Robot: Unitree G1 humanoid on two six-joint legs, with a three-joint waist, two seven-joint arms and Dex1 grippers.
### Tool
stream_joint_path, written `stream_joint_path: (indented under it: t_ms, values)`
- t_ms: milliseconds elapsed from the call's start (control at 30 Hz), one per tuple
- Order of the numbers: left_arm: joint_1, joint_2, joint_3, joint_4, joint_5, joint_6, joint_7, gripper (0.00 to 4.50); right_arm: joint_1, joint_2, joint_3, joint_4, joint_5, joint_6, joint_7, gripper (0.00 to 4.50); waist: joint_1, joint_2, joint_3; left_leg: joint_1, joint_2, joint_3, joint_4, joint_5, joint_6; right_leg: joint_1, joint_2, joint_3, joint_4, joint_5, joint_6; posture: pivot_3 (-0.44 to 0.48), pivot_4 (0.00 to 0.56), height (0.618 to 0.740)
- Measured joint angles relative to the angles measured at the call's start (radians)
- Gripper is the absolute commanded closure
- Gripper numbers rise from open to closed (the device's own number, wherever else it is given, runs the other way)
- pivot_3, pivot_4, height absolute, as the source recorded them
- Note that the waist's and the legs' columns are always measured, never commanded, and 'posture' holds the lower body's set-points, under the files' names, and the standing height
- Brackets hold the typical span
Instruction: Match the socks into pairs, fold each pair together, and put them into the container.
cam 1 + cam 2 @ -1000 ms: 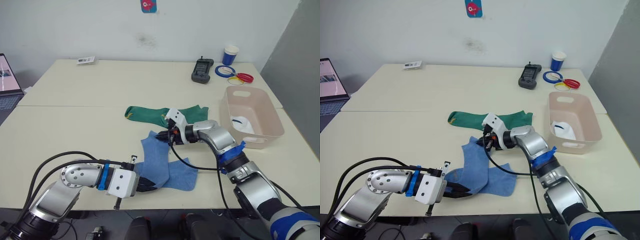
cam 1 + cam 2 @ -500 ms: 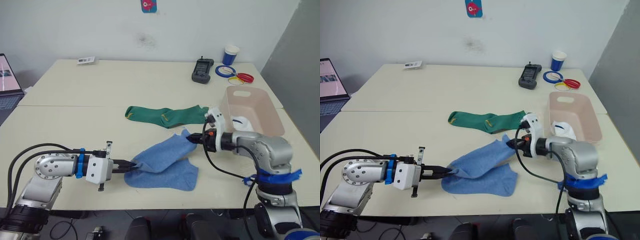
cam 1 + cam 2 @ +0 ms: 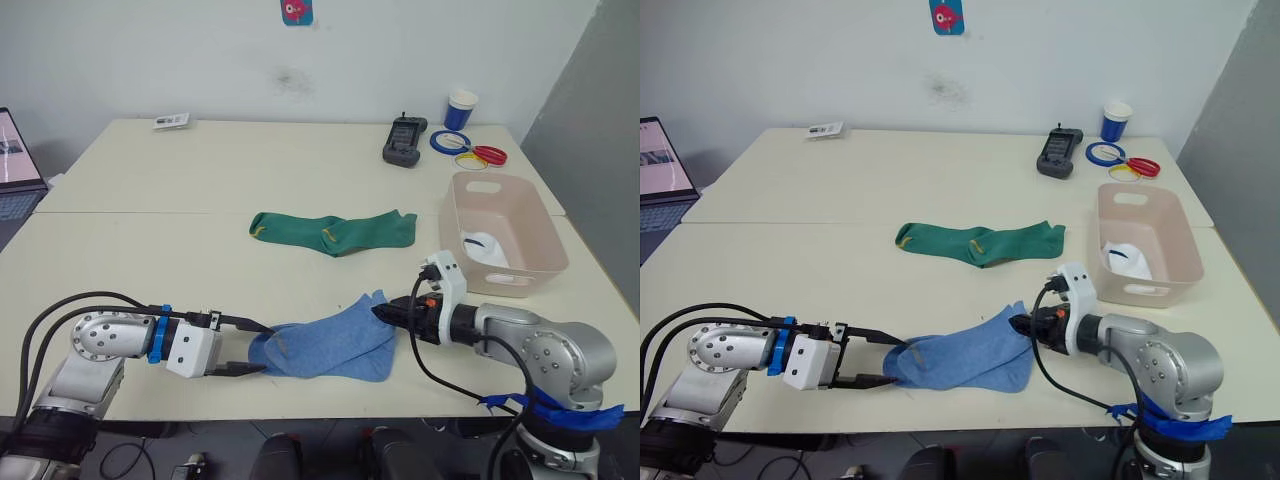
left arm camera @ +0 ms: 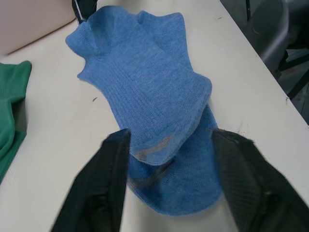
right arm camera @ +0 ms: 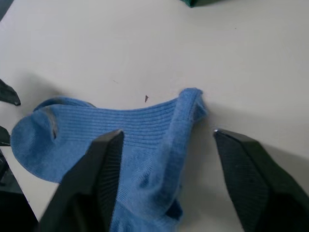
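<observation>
The light blue socks (image 3: 325, 345) lie stacked on the table (image 3: 150, 260) between both grippers. The left gripper (image 3: 255, 348) stands open around their toe end, the right gripper (image 3: 385, 314) open at their cuff end. Beyond the right gripper sit the green socks (image 3: 335, 231) and the container (image 3: 520, 245).

Two cream tables (image 3: 200, 165) stand pushed together edge to edge against a plain white wall (image 3: 150, 55), which carries a faint smudge and a small blue and red sticker (image 3: 297, 11) near the top. A grey panel (image 3: 600, 130) closes the room on the right, and an open laptop (image 3: 15, 165) sits at the left edge. Even, soft light falls over the tabletops.
</observation>
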Motion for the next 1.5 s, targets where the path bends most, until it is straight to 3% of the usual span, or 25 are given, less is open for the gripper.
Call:
stream_joint_path:
  t_ms: [33, 133, 233, 300, 400, 467, 600, 733, 867, 1033, 1067, 1133, 1333, 1500]
  values:
    - [0.015, 0.006, 0.018, -0.013, -0.028, 0.083, 0.028, 1.03, -0.002, -0.047, 0.018, 0.008, -0.001, -0.030, 0.018, 0.01, -0.001, 0.000, 0.000, 0.000, 0.000, 0.000, 0.000, 0.000, 0.000, 0.000, 0.000, 0.000, 0.000, 0.000, 0.000, 0.000, 0.150, 0.740]
    - [0.071, 0.052, 0.087, -0.098, -0.139, 0.379, 0.127, 1.03, -0.037, -0.124, 0.078, 0.074, 0.002, -0.153, 0.085, 0.01, -0.009, 0.000, 0.000, 0.001, 0.000, -0.001, 0.000, 0.000, 0.000, 0.000, 0.001, -0.001, 0.000, 0.000, 0.000, 0.000, 0.150, 0.740]
    - [0.167, 0.083, 0.165, -0.217, -0.317, 0.717, 0.237, 1.03, -0.090, -0.147, 0.129, 0.182, 0.008, -0.249, 0.152, 0.01, -0.024, 0.000, 0.000, 0.002, 0.001, -0.001, -0.002, 0.000, 0.000, 0.001, 0.000, 0.000, 0.000, 0.000, 0.000, 0.000, 0.150, 0.740]
    - [0.256, 0.100, 0.237, -0.315, -0.513, 0.980, 0.334, 1.03, -0.134, -0.174, 0.192, 0.261, 0.005, -0.313, 0.207, 0.01, -0.028, -0.001, 0.001, 0.002, 0.001, -0.002, -0.002, 0.000, 0.000, 0.001, 0.001, 0.000, 0.000, 0.000, 0.000, 0.000, 0.150, 0.740]
    - [0.305, 0.112, 0.300, -0.412, -0.700, 1.208, 0.437, 1.03, -0.171, -0.198, 0.252, 0.346, -0.001, -0.380, 0.260, 0.01, -0.023, -0.001, 0.001, 0.002, 0.000, -0.007, -0.003, 0.000, 0.000, 0.001, 0.000, -0.001, 0.000, 0.000, 0.000, 0.000, 0.150, 0.740]
    - [0.305, 0.108, 0.306, -0.454, -0.724, 1.272, 0.505, 1.03, -0.194, -0.209, 0.309, 0.413, -0.018, -0.434, 0.297, 0.01, -0.015, -0.001, 0.001, 0.002, -0.001, -0.008, -0.003, 0.000, 0.000, 0.002, -0.001, -0.002, 0.000, 0.000, 0.000, 0.000, 0.150, 0.740]
    - [0.303, 0.070, 0.293, -0.500, -0.720, 1.320, 0.593, 1.03, -0.200, -0.221, 0.379, 0.507, -0.051, -0.501, 0.334, 0.01, -0.010, -0.001, 0.001, 0.003, -0.001, -0.008, -0.003, 0.000, 0.000, 0.002, -0.002, -0.001, 0.000, 0.000, 0.000, 0.000, 0.150, 0.740]
    - [0.308, 0.020, 0.252, -0.520, -0.681, 1.335, 0.658, 1.03, -0.219, -0.220, 0.401, 0.557, -0.074, -0.526, 0.346, 0.96, -0.006, -0.001, 0.001, 0.003, -0.002, -0.008, -0.003, 0.000, 0.000, 0.002, -0.001, 0.000, 0.000, 0.000, 0.000, 0.000, 0.150, 0.740]
    - [0.294, -0.017, 0.230, -0.523, -0.647, 1.336, 0.685, 1.92, -0.234, -0.210, 0.398, 0.567, -0.076, -0.532, 0.347, 2.46, -0.002, -0.001, 0.001, 0.003, -0.002, -0.009, -0.003, 0.000, 0.000, 0.002, 0.000, -0.002, 0.000, -0.001, -0.001, 0.000, 0.150, 0.740]
    - [0.257, -0.041, 0.206, -0.514, -0.619, 1.336, 0.688, 3.57, -0.234, -0.210, 0.379, 0.559, -0.065, -0.520, 0.346, 4.33, 0.002, -0.001, 0.001, 0.003, -0.002, -0.009, -0.003, 0.000, 0.000, 0.002, -0.001, -0.001, 0.000, -0.001, -0.001, 0.000, 0.150, 0.740]
    - [0.249, -0.043, 0.201, -0.509, -0.615, 1.336, 0.685, 3.91, -0.234, -0.210, 0.372, 0.552, -0.062, -0.514, 0.345, 4.50, 0.002, -0.001, 0.001, 0.003, -0.002, -0.009, -0.003, 0.000, 0.000, 0.002, -0.001, -0.001, 0.000, -0.001, -0.001, 0.000, 0.150, 0.740]
    - [0.245, -0.043, 0.197, -0.507, -0.614, 1.339, 0.679, 4.44, -0.233, -0.211, 0.364, 0.537, -0.051, -0.504, 0.343, 4.50, 0.002, -0.001, 0.001, 0.003, -0.002, -0.009, -0.003, 0.000, 0.000, 0.002, -0.001, -0.001, 0.000, -0.001, -0.001, 0.000, 0.150, 0.740]
    - [0.239, -0.036, 0.202, -0.500, -0.621, 1.366, 0.647, 4.44, -0.229, -0.212, 0.310, 0.480, -0.016, -0.450, 0.313, 4.50, 0.002, -0.001, 0.001, 0.003, -0.002, -0.009, -0.004, 0.000, 0.000, 0.002, -0.001, -0.001, 0.000, -0.001, -0.001, 0.000, 0.150, 0.740]
    - [0.194, 0.031, 0.260, -0.473, -0.650, 1.404, 0.596, 4.44, -0.191, -0.207, 0.179, 0.348, 0.081, -0.319, 0.254, 4.50, 0.004, -0.001, 0.001, 0.003, -0.002, -0.010, -0.004, 0.000, 0.000, 0.002, -0.001, -0.002, 0.000, -0.001, -0.001, 0.000, 0.150, 0.740]
